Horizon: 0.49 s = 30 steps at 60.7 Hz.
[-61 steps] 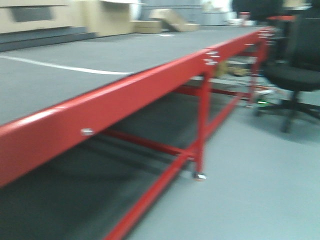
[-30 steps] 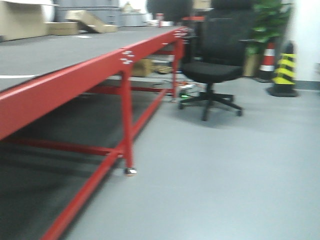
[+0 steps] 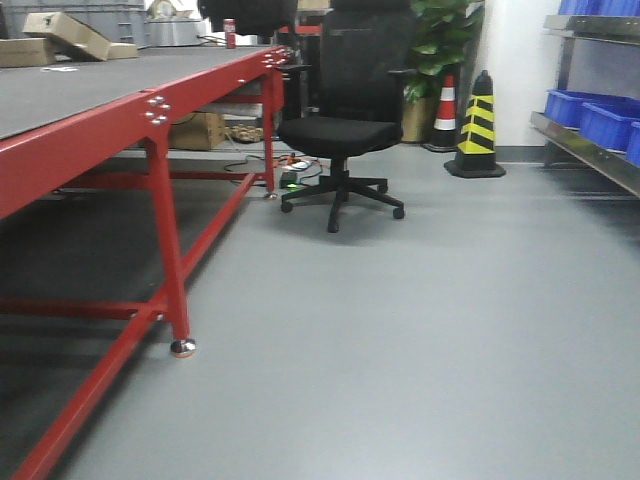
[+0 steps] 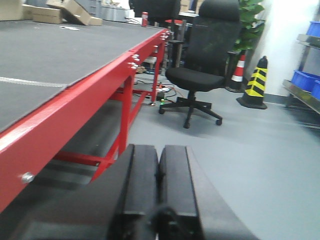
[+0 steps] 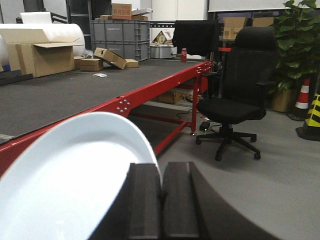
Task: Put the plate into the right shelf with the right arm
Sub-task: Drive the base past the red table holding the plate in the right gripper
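The white plate (image 5: 75,175) fills the lower left of the right wrist view, standing on edge, its rim pinched between the black fingers of my right gripper (image 5: 161,167), which is shut on it. In the left wrist view my left gripper (image 4: 159,150) is shut, pads pressed together with nothing between them. The right shelf (image 3: 585,150), a shiny steel rack, shows at the far right edge of the front view, across open floor. Its edge (image 4: 302,96) also appears in the left wrist view. Neither gripper appears in the front view.
A long red-framed table (image 3: 100,130) runs along the left. A black office chair (image 3: 340,130) stands ahead, with a yellow-black cone (image 3: 478,125) and a potted plant (image 3: 445,40) behind it. Blue bins (image 3: 590,112) sit on the steel rack. Grey floor lies between.
The front view has swung to the right: the red table slid to the left of the frame, and the chair, the cone and then the steel shelf came into view.
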{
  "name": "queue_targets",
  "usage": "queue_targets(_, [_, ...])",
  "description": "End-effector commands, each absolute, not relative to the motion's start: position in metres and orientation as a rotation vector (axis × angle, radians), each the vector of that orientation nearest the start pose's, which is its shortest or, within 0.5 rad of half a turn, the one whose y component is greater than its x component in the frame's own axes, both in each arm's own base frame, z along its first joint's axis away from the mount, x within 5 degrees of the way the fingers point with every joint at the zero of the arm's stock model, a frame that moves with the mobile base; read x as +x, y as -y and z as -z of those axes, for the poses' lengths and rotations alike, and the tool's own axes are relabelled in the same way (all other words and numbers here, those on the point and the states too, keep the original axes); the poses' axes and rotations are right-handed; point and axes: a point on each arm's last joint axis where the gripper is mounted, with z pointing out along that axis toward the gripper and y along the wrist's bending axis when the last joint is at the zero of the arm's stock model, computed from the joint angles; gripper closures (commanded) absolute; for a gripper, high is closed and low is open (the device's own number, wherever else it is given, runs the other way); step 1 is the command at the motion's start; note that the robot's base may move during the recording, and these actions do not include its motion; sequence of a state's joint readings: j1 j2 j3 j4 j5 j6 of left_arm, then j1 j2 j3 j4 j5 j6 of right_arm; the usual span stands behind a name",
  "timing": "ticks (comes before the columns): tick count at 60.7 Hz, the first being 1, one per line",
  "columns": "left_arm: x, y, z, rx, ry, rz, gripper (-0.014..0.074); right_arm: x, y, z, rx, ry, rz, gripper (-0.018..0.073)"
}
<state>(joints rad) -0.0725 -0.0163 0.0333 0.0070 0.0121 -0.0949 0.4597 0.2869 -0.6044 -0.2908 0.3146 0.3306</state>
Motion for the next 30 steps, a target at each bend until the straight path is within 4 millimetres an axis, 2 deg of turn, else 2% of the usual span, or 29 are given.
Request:
queue_targets(1, [0.0551,0.0039,-0.2087,-0.016,-1.420,0.136,0.0643,0.0485,-0.0172,-0.3825,-0.241,-1.359,-0.360,0.0505])
queue_targets(30, [0.0551,0.0039,-0.2087,-0.016,-1.420,0.136,0.0643,0.0485,-0.0172,-0.3825,-0.241,-1.359,-0.360,0.0505])
